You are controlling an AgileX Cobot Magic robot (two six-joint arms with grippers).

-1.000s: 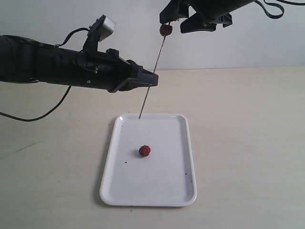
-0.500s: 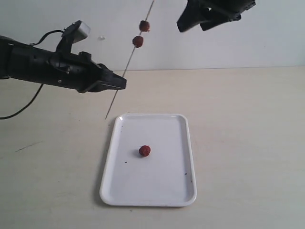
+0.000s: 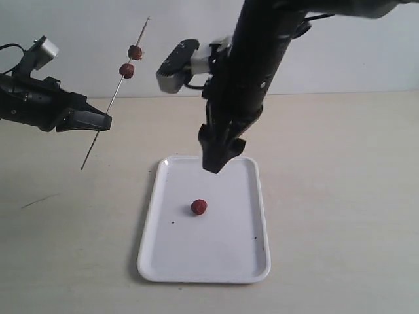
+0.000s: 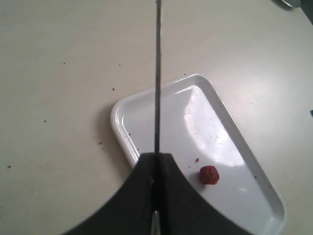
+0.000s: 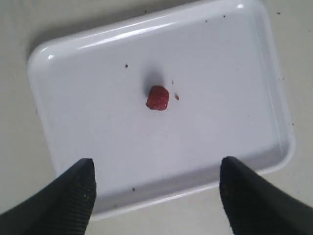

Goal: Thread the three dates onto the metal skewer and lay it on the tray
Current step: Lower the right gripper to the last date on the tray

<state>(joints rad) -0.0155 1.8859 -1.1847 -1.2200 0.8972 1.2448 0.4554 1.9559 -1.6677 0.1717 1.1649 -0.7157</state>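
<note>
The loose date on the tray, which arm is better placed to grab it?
Right. The right end effector, open, hangs over the tray near the date; the left end effector is shut on the skewer with two dates threaded.

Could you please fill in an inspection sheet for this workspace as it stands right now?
Surface: pale beige table, with a faint dark streak at its left.
Job's things: white tray flat on the table; two dates threaded on the metal skewer, which is held tilted in the air left of the tray; third date loose on the tray.
Clutter: a few dark crumbs on the tray.
Grippers: left gripper shut on the skewer; right gripper open, empty, above the tray.
Cables: black cable at the left arm.
Surroundings: plain pale wall; nothing else seen.
</note>
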